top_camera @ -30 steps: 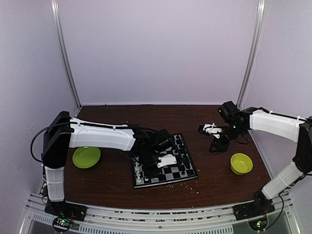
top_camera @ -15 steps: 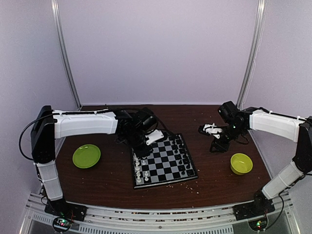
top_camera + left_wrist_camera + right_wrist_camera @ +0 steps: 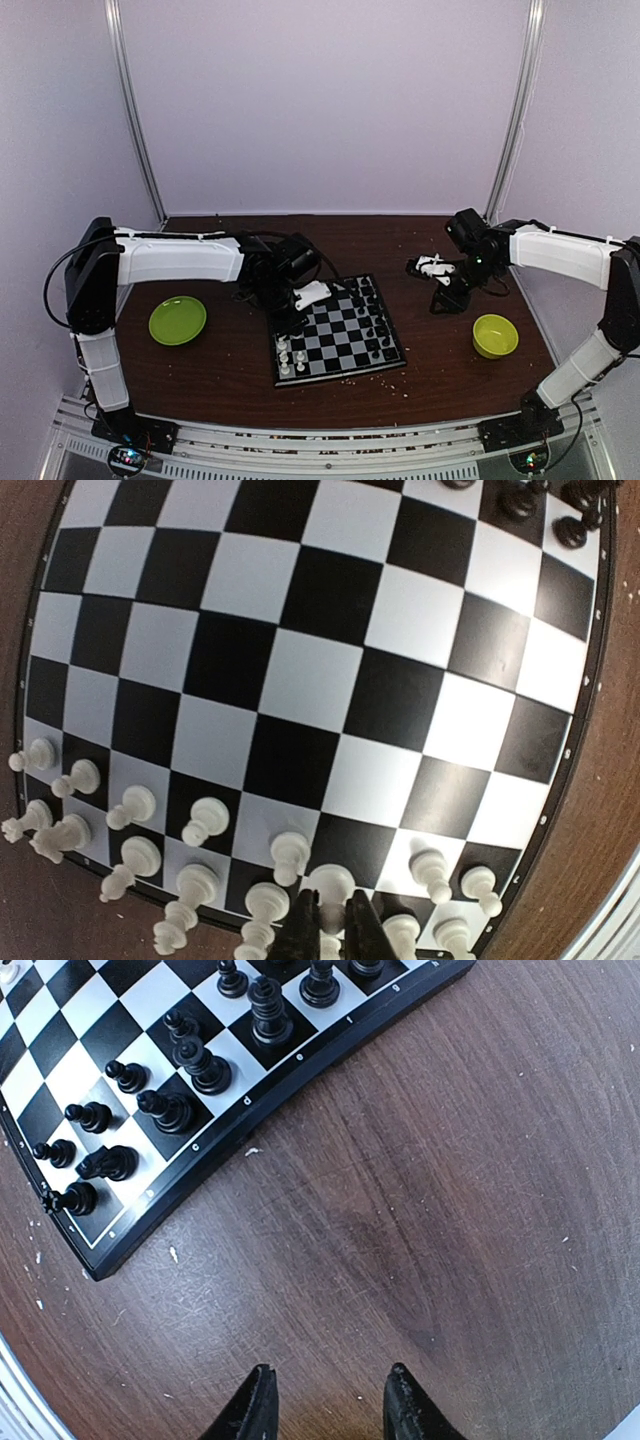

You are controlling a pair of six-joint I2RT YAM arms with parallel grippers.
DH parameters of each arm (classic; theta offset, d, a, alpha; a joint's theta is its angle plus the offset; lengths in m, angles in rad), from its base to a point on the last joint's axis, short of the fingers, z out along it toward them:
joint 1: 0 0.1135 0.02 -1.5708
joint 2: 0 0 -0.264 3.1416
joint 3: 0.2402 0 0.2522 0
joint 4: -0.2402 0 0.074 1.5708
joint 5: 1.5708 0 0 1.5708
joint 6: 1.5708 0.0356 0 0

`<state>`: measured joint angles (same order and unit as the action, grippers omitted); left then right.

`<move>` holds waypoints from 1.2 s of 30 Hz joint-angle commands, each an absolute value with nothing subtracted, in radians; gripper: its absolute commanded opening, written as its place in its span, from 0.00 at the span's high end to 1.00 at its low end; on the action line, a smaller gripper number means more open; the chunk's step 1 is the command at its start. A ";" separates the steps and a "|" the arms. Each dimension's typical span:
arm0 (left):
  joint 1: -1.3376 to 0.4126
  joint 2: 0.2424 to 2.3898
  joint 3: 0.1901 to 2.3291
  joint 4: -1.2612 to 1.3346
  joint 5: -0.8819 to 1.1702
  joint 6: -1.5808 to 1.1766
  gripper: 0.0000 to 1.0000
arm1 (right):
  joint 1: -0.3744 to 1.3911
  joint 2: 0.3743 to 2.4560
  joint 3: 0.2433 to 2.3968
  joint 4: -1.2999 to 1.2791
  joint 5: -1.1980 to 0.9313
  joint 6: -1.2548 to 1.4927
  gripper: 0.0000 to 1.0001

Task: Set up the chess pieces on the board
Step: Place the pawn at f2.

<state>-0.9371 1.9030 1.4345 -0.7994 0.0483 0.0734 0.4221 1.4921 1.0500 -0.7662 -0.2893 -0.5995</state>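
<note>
Dark brown wood grain, crumb-flecked, formed the desk (image 3: 450, 385) inside pale lilac walls (image 3: 320, 100). We counted one checked board (image 3: 345, 335) at its centre, with chess pieces (image 3: 205, 820) ranked along two opposite edges. We also counted two lime-green dishes, a plate (image 3: 177, 320) and a bowl (image 3: 495, 335). The left end effector (image 3: 330, 920) apparently pinched a white piece (image 3: 330, 880). The right end effector (image 3: 328, 1405) hung spread over bare wood.

Glossy board (image 3: 330, 680), scuffed wood-grain table (image 3: 450, 1220)
</note>
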 commanded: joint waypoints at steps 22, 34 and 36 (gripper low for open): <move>-0.957 1.964 1.448 -0.813 0.081 0.091 0.91 | 0.440 1.511 1.078 -0.781 -0.267 -0.605 0.64; -0.957 1.988 1.467 -0.795 0.058 0.080 0.89 | 0.440 1.512 1.078 -0.782 -0.264 -0.606 0.64; -0.957 1.987 1.465 -0.796 0.058 0.080 0.88 | 0.440 1.513 1.078 -0.782 -0.264 -0.606 0.64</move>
